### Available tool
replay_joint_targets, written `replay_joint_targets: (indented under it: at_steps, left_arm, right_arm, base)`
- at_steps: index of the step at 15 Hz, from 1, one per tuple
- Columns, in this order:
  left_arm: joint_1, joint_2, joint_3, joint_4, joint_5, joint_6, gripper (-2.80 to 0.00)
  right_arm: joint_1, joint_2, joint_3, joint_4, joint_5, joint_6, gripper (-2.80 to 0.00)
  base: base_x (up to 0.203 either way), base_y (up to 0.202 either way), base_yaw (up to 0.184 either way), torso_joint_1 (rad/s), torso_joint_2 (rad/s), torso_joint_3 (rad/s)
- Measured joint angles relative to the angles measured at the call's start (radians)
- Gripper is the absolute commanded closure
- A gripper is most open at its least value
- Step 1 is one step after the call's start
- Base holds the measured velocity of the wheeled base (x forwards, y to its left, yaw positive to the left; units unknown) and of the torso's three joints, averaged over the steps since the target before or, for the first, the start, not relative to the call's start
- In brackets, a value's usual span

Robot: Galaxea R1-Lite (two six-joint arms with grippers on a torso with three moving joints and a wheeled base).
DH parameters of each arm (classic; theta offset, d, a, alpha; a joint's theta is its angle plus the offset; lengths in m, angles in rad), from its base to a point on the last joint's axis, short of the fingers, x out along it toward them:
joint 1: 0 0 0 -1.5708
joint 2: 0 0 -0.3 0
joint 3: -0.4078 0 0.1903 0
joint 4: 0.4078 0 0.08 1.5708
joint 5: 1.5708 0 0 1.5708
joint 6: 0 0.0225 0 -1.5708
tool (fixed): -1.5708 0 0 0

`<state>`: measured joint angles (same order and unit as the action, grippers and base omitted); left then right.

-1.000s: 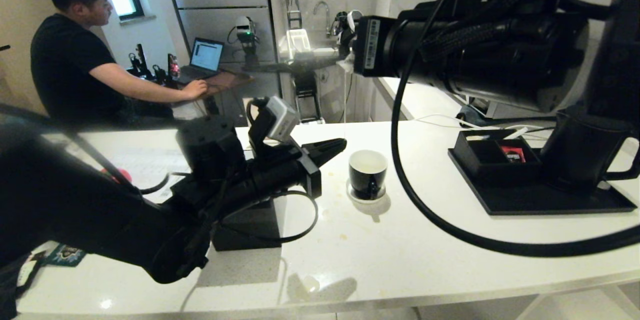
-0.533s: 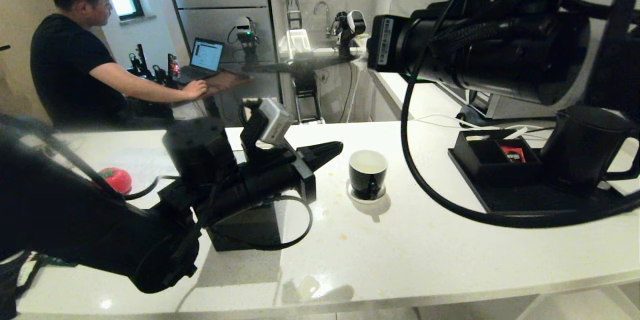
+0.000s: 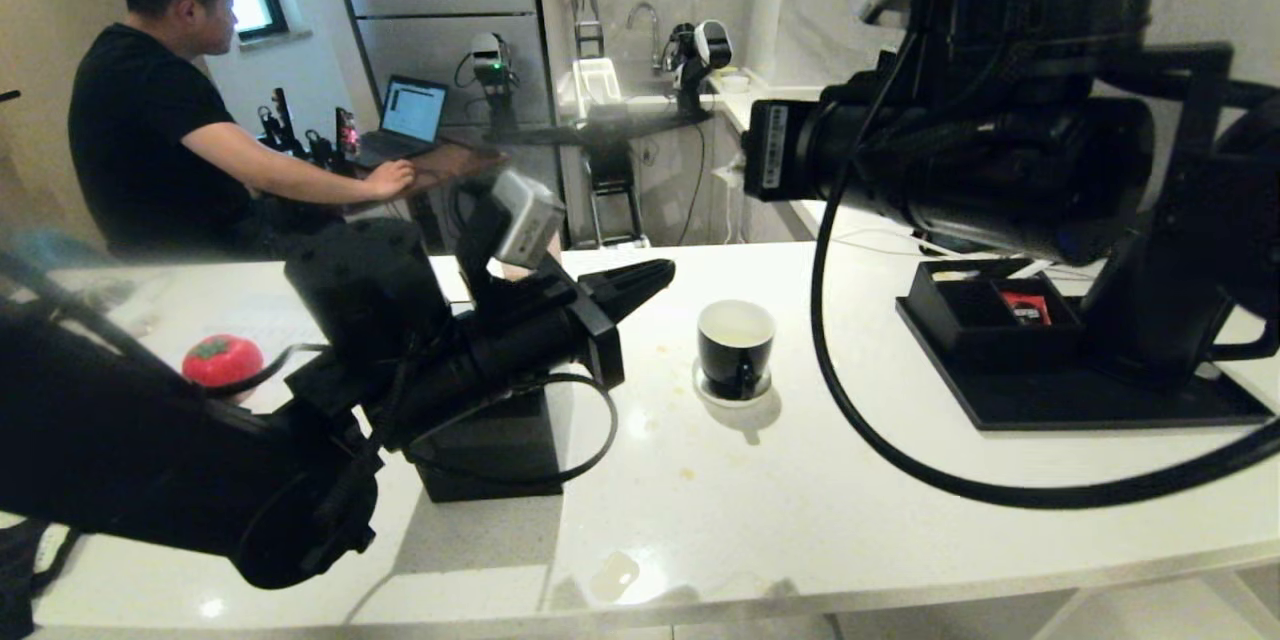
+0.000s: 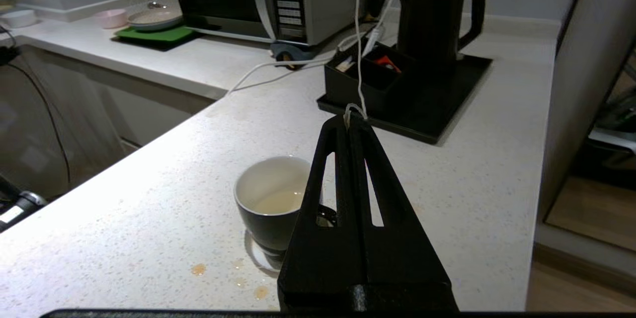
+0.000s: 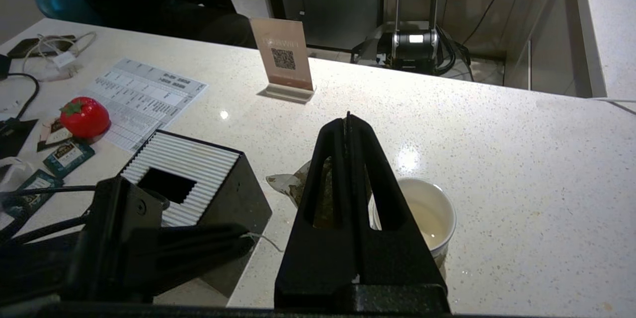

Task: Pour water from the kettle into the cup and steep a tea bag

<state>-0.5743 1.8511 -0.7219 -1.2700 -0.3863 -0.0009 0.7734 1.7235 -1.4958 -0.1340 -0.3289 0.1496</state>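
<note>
The black cup [image 3: 735, 345] with a white inside stands on its saucer mid-counter and holds a little pale liquid [image 4: 278, 201]. My left gripper [image 3: 660, 275] hovers just left of the cup, shut on a white string [image 4: 348, 112] that runs upward from its tips. My right gripper [image 5: 348, 121] is higher up, above and beside the cup [image 5: 427, 213]. It is shut, and the damp, stained tea bag [image 5: 290, 186] shows under its fingers. The black kettle [image 4: 432, 15] stands upright on the black tray [image 4: 447, 109], partly behind my right arm in the head view [image 3: 1140, 330].
A black compartment box [image 3: 975, 305] with a red sachet shares the tray. A black ribbed box [image 5: 184, 169] sits under my left arm. A red strawberry-shaped thing [image 5: 84, 117], a printed sheet, teal packets and a QR sign [image 5: 283, 59] lie farther left. A person [image 3: 150, 140] sits behind.
My left gripper drew back to the left and rose a little, uncovering the red strawberry-shaped thing. My right arm came down and shifted right. The cup and kettle stayed put.
</note>
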Motion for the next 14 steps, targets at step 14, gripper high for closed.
replay_joint_targets:
  at_steps: [14]
  left_arm:
    - [-0.004,-0.016,0.004,0.000,0.002,0.000,0.00]
  right_arm:
    - [0.027,0.008,0.222,-0.188,0.003,0.008,0.00]
  base:
    - [0.000,0.000,0.000,0.000,0.00,0.000]
